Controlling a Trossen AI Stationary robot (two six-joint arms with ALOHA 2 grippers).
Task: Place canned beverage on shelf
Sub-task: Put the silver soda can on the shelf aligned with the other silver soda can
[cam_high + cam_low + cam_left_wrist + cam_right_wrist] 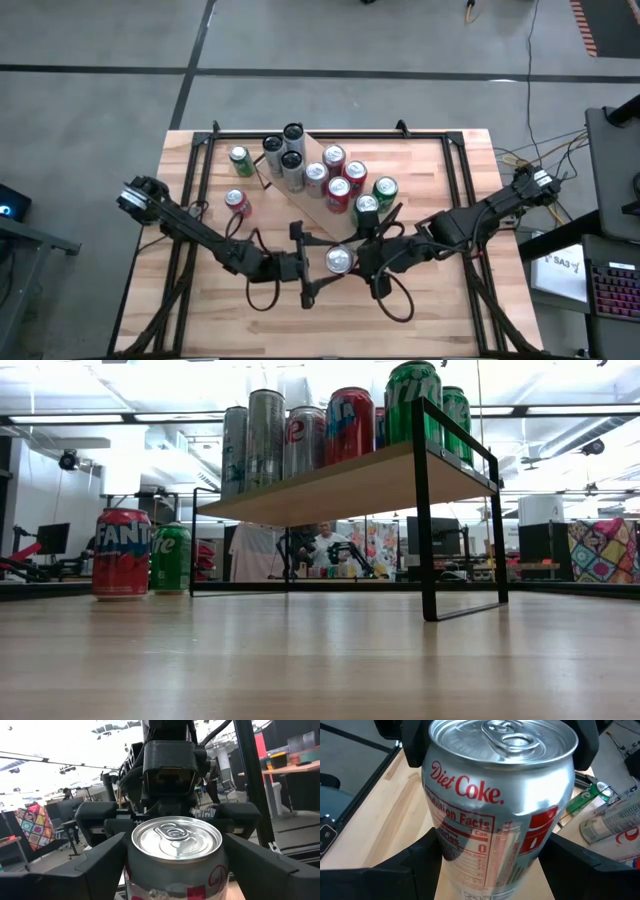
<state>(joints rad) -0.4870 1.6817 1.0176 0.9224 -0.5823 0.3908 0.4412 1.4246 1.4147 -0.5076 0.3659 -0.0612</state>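
High: my left gripper [318,262] and right gripper [366,258] flank the Diet Coke can [340,260] above the plank table [440,310], near of the shelf [318,208]. Right jaws pinch it; left jaws spread. Low: office room behind the shelf.

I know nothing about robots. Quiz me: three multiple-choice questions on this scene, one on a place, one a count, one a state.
1. Where is the Diet Coke can? A on the floor; B between the two arms; C on a chair.
2. How many cans stand on the table beside the shelf? A one; B two; C five.
3. The Diet Coke can's top is: A sealed; B opened; C crushed.
Answers: B, it sits between the left arm and right arm; B, a Fanta can and a Sprite can; A, tab flat, mouth closed.
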